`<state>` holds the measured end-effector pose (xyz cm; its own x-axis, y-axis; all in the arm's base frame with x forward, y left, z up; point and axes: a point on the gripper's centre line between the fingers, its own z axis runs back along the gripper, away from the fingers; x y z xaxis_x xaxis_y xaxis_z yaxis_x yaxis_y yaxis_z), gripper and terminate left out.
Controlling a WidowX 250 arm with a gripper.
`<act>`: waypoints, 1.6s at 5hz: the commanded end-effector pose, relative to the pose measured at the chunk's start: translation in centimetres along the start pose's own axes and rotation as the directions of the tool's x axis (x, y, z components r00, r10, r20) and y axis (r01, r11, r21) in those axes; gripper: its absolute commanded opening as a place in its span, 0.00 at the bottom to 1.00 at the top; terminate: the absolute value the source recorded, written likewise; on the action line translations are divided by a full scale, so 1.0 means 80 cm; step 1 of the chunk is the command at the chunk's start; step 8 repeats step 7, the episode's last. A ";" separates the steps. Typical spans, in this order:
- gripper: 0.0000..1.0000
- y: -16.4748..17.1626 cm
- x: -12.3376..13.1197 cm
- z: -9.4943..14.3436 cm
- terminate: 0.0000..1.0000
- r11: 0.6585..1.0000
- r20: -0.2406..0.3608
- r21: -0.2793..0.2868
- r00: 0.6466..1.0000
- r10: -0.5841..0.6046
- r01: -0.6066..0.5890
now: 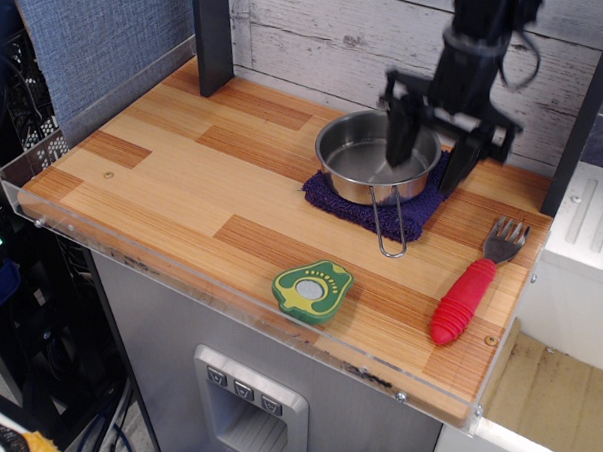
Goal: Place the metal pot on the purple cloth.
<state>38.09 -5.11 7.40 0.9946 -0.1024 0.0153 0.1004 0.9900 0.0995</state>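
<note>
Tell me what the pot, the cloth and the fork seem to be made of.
Pot: polished metal, likely stainless steel; it mirrors its surroundings, and its handle is a thin wire loop.
Cloth: dark purple knitted or terry fabric; nubbly surface, fuzzy edges.
Fork: grey head, metal or plastic, hard to tell; the red ribbed handle looks like matte rubber or plastic.

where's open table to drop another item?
Left half of the table is bare, from the dark post to the front edge. A smaller strip lies between the avocado toy and fork. Back right is crowded: pot on cloth, open gripper at its rim.
</note>
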 end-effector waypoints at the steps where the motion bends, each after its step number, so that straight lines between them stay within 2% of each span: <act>1: 1.00 0.047 -0.046 0.110 0.00 0.997 0.206 0.004 0.976 0.076 -0.078; 2: 1.00 0.064 -0.065 0.121 0.00 0.992 0.213 -0.005 0.969 0.126 -0.128; 3: 1.00 0.071 -0.073 0.115 0.00 0.985 0.190 -0.024 0.967 0.172 -0.171; 4: 1.00 0.068 -0.067 0.096 0.00 0.985 0.129 -0.035 0.977 0.171 -0.167; 5: 1.00 0.066 -0.063 0.082 0.00 0.987 0.068 -0.022 0.984 0.162 -0.161; 6: 1.00 0.066 -0.063 0.082 0.00 0.987 0.068 -0.022 0.984 0.162 -0.161; 7: 1.00 0.066 -0.063 0.082 1.00 0.987 0.068 -0.022 0.984 0.162 -0.161; 8: 1.00 0.066 -0.063 0.082 1.00 0.987 0.068 -0.022 0.984 0.162 -0.161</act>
